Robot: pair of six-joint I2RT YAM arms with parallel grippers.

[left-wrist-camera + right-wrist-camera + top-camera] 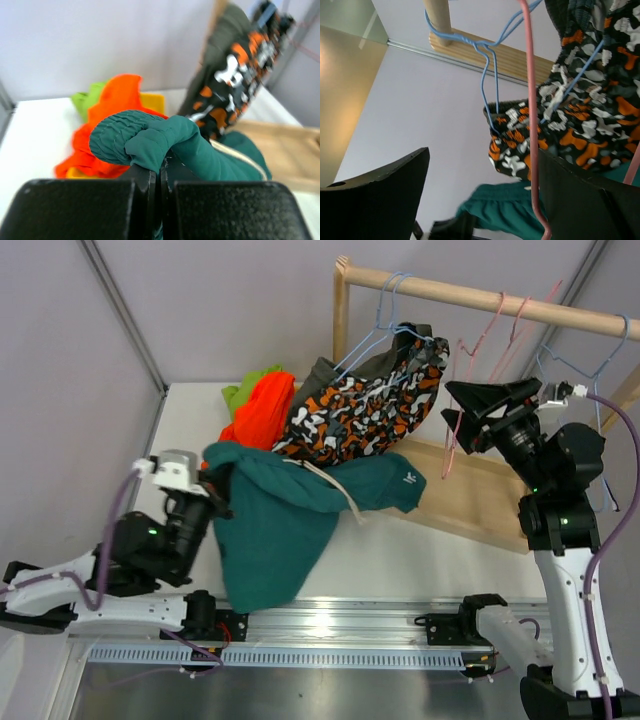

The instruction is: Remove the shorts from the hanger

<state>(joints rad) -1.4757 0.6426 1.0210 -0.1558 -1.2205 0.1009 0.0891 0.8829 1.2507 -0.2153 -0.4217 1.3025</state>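
The dark teal shorts (pixel 285 525) hang above the table, and my left gripper (pixel 215 497) is shut on a bunched fold of their waistband (pixel 145 137). The camouflage shorts (pixel 365 405) hang on a blue hanger (pixel 375 335), with the olive-grey pair (pixel 322 370) behind them. The orange-red shorts (pixel 265 410) and lime green shorts (pixel 242 392) lie heaped on the table. My right gripper (pixel 462 410) is open and raised beside an empty pink hanger (pixel 532 125). That wire runs close to its right finger (pixel 585 200).
A wooden rail (pixel 480 295) on a post (pixel 342 310) carries several wire hangers, pink and blue. The rack's wooden base board (pixel 470 495) lies on the white table (pixel 190 410). A metal rail (pixel 330 625) runs along the near edge.
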